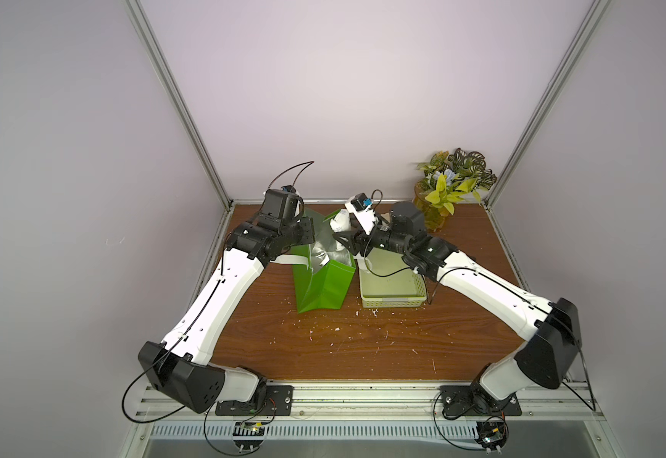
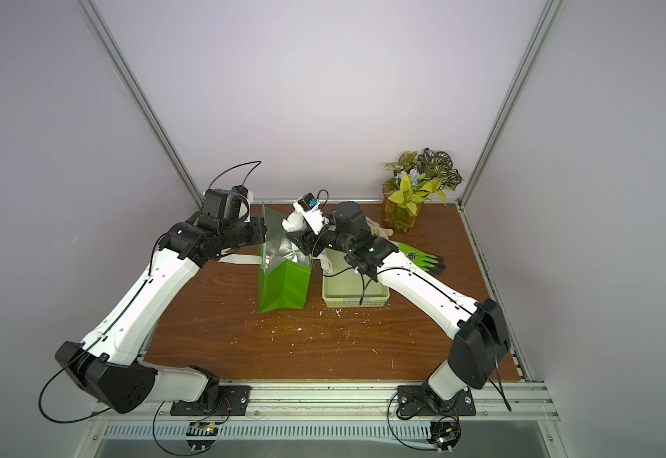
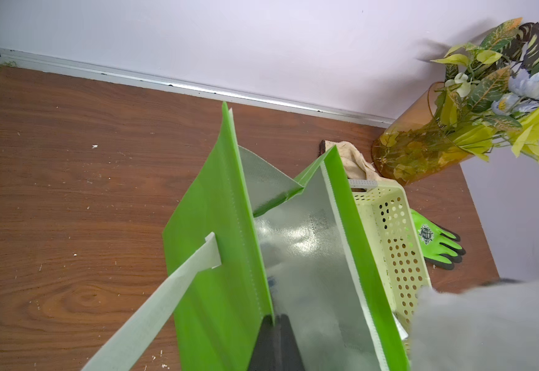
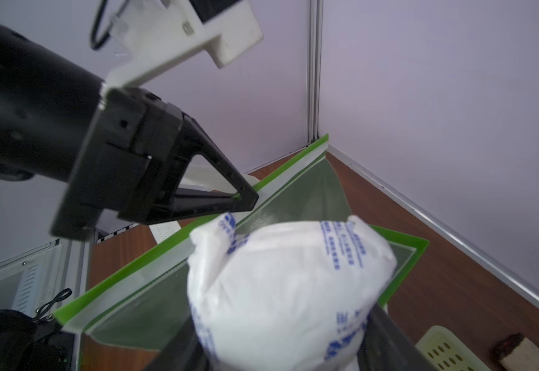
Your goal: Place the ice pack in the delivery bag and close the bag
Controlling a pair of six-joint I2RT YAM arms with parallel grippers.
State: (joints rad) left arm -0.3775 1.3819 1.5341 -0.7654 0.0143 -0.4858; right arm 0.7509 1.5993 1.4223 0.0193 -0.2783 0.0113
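Here our left claw (image 4: 246, 198) pinches the delivery bag (image 1: 323, 285) by its rim. Our right claw (image 4: 284, 345) holds the ice pack (image 4: 289, 282) over its mouth.

bright green foil-lined tote bag (image 1: 323, 285) just left of pale perforated plastic basket (image 1: 392, 302); amber plant vase (image 1: 436, 217) behind, far right corner.

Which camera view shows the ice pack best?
The right wrist view: the white plastic ice pack with blue print fills the foreground, over the bright green foil-lined delivery bag. Both top views show it small; the left wrist view, at most a grey blur.
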